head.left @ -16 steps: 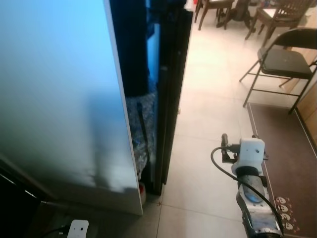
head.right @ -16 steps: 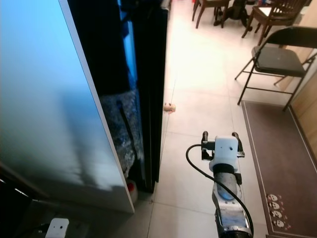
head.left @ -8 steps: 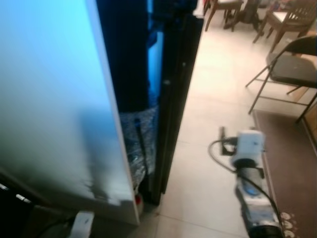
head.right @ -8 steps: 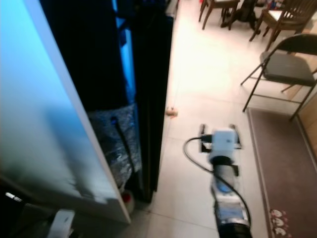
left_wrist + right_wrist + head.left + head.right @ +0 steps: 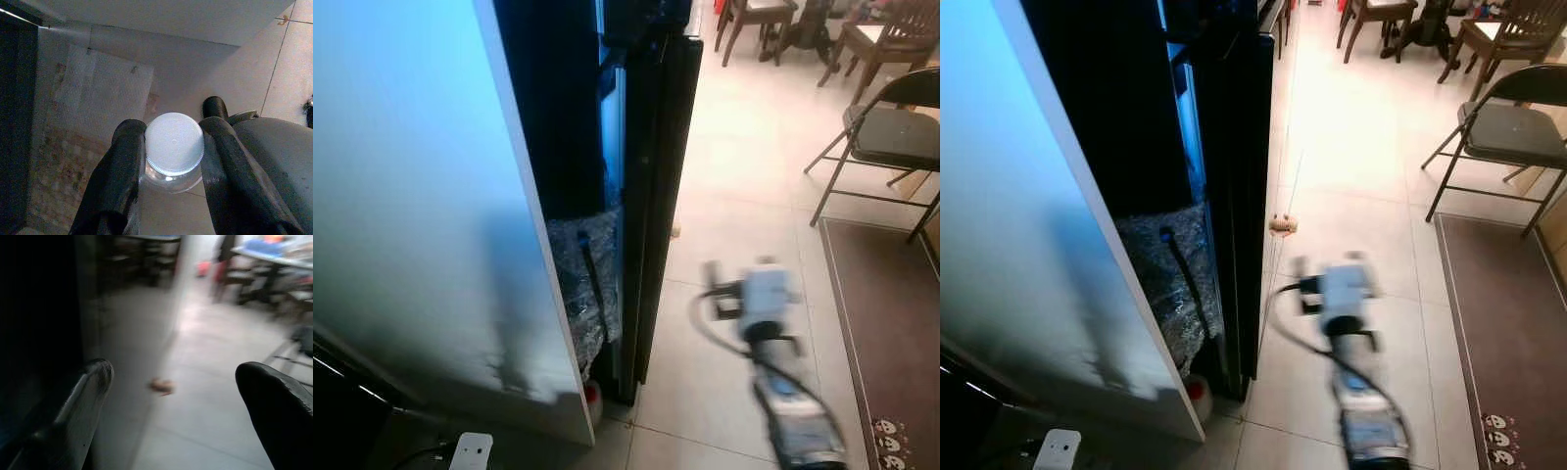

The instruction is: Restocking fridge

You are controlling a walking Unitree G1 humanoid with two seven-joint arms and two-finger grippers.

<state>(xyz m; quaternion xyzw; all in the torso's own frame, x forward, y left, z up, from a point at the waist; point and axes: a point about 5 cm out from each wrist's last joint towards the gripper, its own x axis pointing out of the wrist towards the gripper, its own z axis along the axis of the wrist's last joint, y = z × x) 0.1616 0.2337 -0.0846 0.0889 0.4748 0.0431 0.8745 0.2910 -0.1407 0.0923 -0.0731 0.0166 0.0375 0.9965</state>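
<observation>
The right arm is on the move, smeared with motion blur in the head views. The right end effector (image 5: 1332,286) has swung left across the pale floor tiles (image 5: 1351,176) from where it hung a second ago, and now sits just beside the black fridge door (image 5: 1239,196), which stands edge-on to the camera. From its wrist camera the two black fingers (image 5: 93,382) are spread wide, nothing between them, with the dark door edge right alongside the nearer one.

The left end effector (image 5: 168,161) is clenched on a clear bottle (image 5: 173,152). The white cap sits squarely between the fingers, seen from above, low down near the floor at the left of the scene.

So the item to stock is in hand, and the free arm is going for the door. Judging by the drift, the step in hand is getting the door open wider. The gap beside the big pale panel (image 5: 411,196) looks wide enough to pass a bottle through.

Far right, a folding chair (image 5: 1508,122) and brown mat (image 5: 1508,313) lie well apart from the action.
</observation>
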